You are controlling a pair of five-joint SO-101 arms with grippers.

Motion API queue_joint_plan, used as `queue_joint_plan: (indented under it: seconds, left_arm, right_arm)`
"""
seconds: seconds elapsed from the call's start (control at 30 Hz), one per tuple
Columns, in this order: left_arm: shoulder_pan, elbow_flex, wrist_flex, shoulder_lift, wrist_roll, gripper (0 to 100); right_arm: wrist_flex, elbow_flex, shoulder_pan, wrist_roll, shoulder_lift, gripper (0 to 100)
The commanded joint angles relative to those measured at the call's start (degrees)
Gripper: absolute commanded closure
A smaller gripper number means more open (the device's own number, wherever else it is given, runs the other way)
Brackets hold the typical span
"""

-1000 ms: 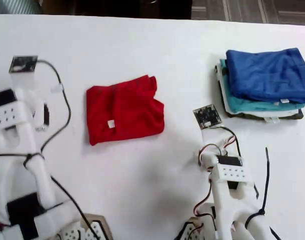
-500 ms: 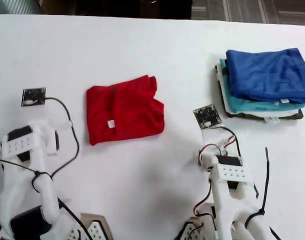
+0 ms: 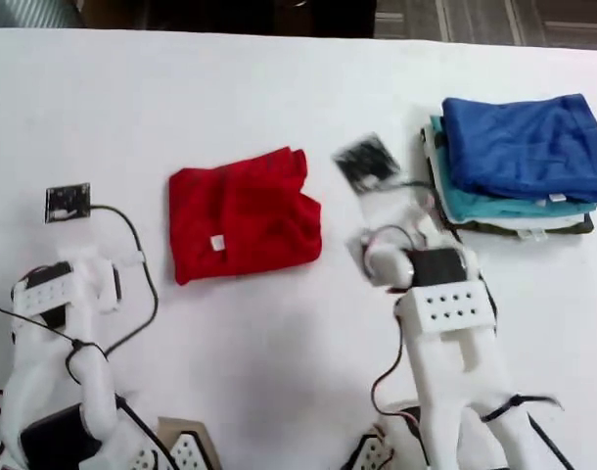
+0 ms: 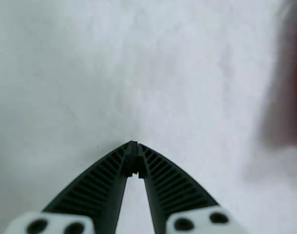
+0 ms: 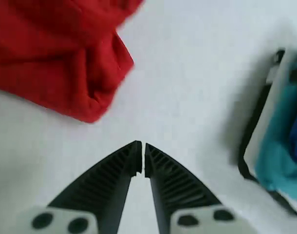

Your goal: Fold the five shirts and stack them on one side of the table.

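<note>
Once judged by nearness, falls to right gripper (image 5: pixel 141 148), clenched empty like left gripper (image 4: pixel 133 146): folded red fabric shirt (image 3: pixel 245 213) just leftward, slightly longer across table, blue-topped stack of folded shirts (image 3: pixel 519 162) opposite.

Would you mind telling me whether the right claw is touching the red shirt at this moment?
Apart. The right wrist view shows bare white table between the right claw and the nearest corner of the red shirt.

A white table (image 3: pixel 279 78) covers nearly the whole high view, evenly lit with soft shadows. Along the top edge runs a dark floor (image 3: pixel 230 15), with grey-brown planks (image 3: pixel 494 20) at the upper right and a pale ribbed surface (image 3: pixel 24 12) at the upper left.
</note>
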Motion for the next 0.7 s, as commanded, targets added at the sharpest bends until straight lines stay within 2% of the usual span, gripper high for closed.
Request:
queue_joint_plan:
  seconds: [0.0,0.2,0.57,0.67]
  left_arm:
    - [0.09,-0.04,-0.97,-2.02,0.35,97]
    - [0.97,1.10,-3.69,-1.93,0.35,97]
    - [0.97,1.63,-4.92,-2.02,0.53,97]
    - [0.97,1.71,-5.19,-2.02,3.16,97]
  right_arm:
    - [0.92,-10.46,-7.43,-1.67,6.46,97.9]
    - [2.51,-29.71,-14.73,-10.20,29.67,97.9]
    - [18.77,-74.29,-23.78,-10.29,63.25,97.9]
    - [21.58,-85.01,-25.01,-10.46,71.87,97.9]
